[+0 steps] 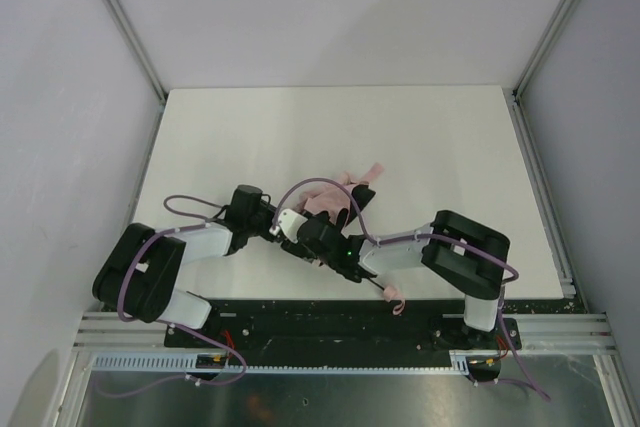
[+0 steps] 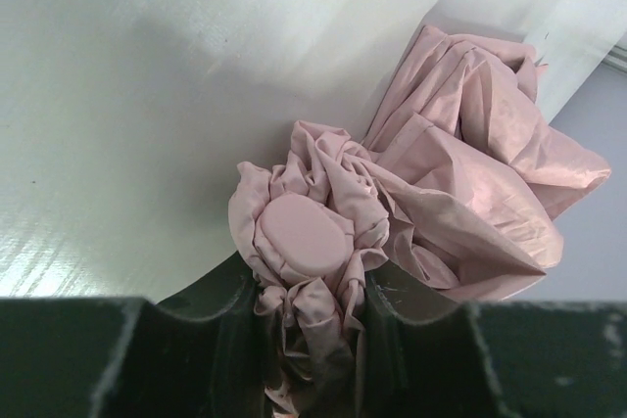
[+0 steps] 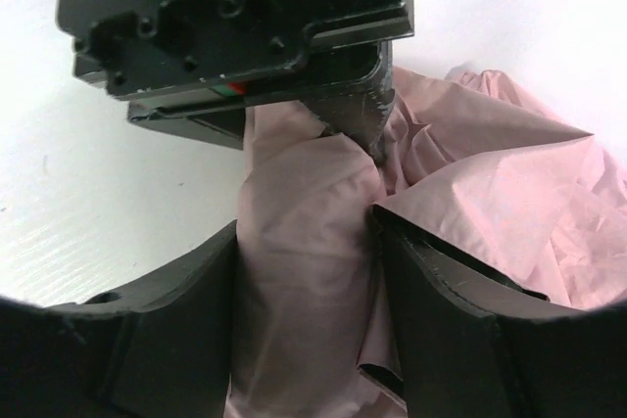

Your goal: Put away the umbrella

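1. Pink fabric, crumpled and loosely folded: the umbrella [image 1: 322,197] lies on the white surface [image 1: 420,137], about midway between the left and right edges and closer to the near edge than the far one.
2. My left gripper [image 2: 309,286] is clamped on a bunched end of the canopy. The fabric is squeezed between both fingers, and a smooth rounded pink cap [image 2: 299,237] shows just beyond the fingertips.
3. My right gripper [image 3: 306,242] reaches in from the other side, a thick fold of the same fabric filling the gap between its fingers [image 3: 167,330]. The cloth touches both fingers, but I cannot tell whether it is truly gripped or only straddled.
4. Seen from the right wrist, the two grippers sit just beside each other over the bundle, a left finger [image 3: 358,119] pressing into the folds.
5. A thin black shaft [image 1: 378,289] runs out from under my right arm to the small pink handle [image 1: 397,305], which rests at the near edge.
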